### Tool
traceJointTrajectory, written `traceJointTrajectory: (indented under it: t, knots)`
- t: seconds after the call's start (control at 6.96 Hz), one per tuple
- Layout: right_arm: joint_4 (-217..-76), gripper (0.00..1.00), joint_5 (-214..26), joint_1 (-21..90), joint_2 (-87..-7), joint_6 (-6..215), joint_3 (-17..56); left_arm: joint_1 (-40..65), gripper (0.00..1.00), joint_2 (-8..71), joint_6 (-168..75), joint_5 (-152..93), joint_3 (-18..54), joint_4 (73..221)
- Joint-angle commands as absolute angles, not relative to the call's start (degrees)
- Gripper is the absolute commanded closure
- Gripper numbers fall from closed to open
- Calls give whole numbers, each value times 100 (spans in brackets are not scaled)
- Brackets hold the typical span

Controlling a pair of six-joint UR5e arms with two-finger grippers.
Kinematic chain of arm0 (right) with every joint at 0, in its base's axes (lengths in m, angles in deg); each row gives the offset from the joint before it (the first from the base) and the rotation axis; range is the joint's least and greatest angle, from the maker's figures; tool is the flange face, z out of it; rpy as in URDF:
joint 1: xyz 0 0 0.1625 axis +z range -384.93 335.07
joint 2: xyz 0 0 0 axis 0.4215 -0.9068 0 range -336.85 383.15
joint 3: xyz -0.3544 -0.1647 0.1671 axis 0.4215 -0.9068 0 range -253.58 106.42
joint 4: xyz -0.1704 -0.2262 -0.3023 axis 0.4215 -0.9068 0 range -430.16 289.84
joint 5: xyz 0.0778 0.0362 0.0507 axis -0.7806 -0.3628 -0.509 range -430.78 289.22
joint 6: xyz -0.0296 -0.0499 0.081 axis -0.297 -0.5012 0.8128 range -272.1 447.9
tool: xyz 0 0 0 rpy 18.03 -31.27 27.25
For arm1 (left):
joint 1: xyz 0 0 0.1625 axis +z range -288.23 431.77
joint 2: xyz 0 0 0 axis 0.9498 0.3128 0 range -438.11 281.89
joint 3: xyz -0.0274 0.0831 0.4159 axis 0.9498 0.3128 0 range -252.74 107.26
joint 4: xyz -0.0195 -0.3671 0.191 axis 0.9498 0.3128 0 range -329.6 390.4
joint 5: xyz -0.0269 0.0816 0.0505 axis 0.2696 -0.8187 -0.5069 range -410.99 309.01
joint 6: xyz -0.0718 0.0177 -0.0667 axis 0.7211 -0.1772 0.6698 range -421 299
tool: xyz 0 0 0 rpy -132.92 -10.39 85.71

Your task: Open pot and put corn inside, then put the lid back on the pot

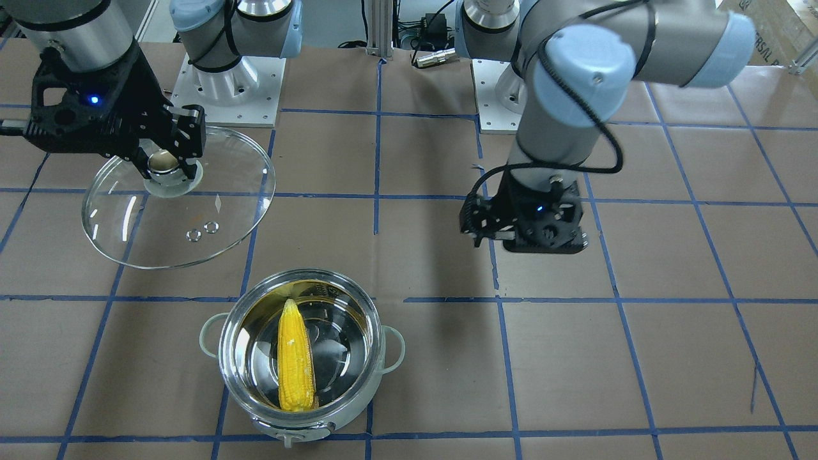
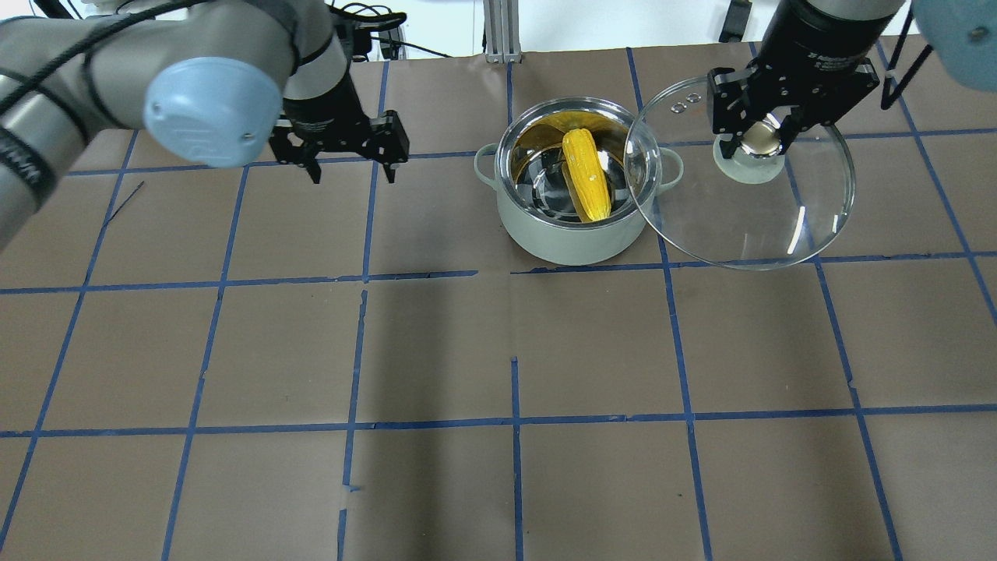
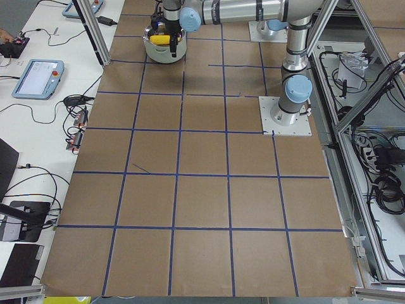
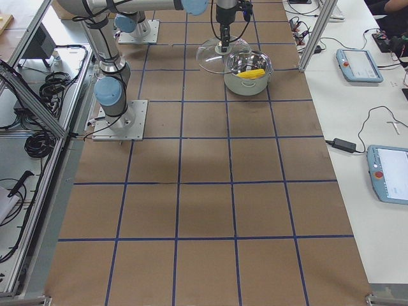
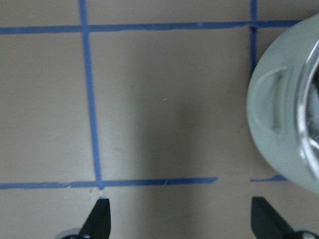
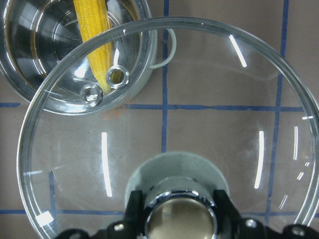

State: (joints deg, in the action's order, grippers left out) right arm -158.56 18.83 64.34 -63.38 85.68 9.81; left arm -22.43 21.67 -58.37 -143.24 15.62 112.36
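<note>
Knob [image 6: 177,219] of the round clear-glass lid [image 6: 199,114] is pinched in your right fingers [image 6: 133,211]; centre it level over the shiny steel pot [image 2: 545,234] beside them. Left fingers [image 5: 98,217] spread, empty.

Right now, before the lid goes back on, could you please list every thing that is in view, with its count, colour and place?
pot: one, shiny steel with pale green handles, open, on the table far from the robot's base.
corn: one, yellow, lying inside the pot.
lid: one, clear glass with a grey-green knob, off the pot, on the robot's right of it, held by the knob.
table: one, brown cover with a blue tape grid.
control tablets: two, blue-grey, on the white bench beside the table.
left claw: one, black, open and empty, above the table on the robot's left of the pot.
right claw: one, black, shut on the lid's knob.
</note>
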Motion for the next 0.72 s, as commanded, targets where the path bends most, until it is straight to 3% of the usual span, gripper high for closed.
traceJointTrajectory:
  t: [0.0,0.29,0.58]
  knots:
    - [-15928,70,1878,6856,-5643,8928,423,-1579,0,1166,-6476,-14398,1673,12134]
    - [-15841,71,1879,7077,-4861,8991,-218,-1550,0,1004,-6496,-14581,1507,12495]
    - [-15841,72,1782,7201,-4236,9001,-649,-1541,0,1319,-6452,-14547,1016,12628]
